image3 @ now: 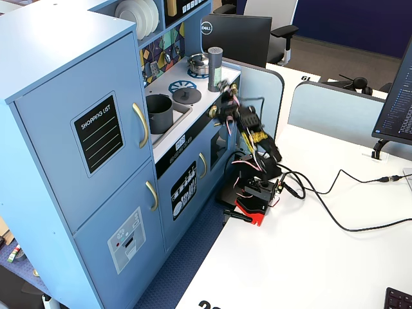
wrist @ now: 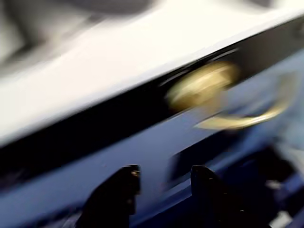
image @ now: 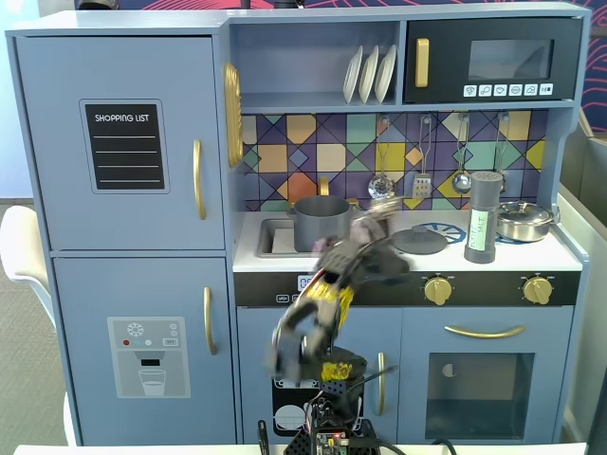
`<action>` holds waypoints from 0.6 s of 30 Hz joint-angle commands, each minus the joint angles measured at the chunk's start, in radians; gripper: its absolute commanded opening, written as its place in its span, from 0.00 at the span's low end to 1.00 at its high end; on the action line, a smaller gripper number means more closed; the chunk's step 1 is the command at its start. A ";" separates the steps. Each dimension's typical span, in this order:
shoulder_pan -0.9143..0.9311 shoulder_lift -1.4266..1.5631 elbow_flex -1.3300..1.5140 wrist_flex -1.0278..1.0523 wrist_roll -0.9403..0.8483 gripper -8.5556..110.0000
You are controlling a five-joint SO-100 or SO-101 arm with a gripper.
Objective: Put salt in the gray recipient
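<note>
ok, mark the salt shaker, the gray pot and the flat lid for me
salt shaker (image: 483,220): a fixed view, front on; on its label.
gray pot (image: 321,224): same fixed view; on its front wall.
flat lid (image3: 187,96): a fixed view, from the side; on its top face.

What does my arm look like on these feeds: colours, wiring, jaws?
The arm is mostly black, with yellow segments along its links and a red piece at the base. Thin wires run along it, and black cables trail from the base across the white desk. In the wrist view the gripper shows two dark, blurred jaws.
</note>
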 commanded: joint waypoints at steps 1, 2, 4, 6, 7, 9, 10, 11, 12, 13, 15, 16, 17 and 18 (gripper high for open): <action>-0.293 0.212 0.149 0.146 -0.043 0.07; -0.341 0.227 0.206 0.141 -0.038 0.07; -0.422 0.255 0.333 0.091 -0.012 0.07; -0.471 0.270 0.454 0.037 0.038 0.07; -0.492 0.276 0.508 0.020 0.060 0.07; -0.535 0.291 0.614 -0.012 0.100 0.07; -0.554 0.308 0.663 -0.017 0.101 0.07; -0.574 0.331 0.707 -0.015 0.107 0.07; -0.589 0.360 0.744 -0.006 0.126 0.07; -0.601 0.387 0.773 0.014 0.123 0.07; -0.627 0.387 0.790 0.075 0.115 0.07; -0.641 0.387 0.796 0.098 0.137 0.07; -0.644 0.387 0.805 0.115 0.129 0.07; -0.643 0.387 0.805 0.140 0.110 0.07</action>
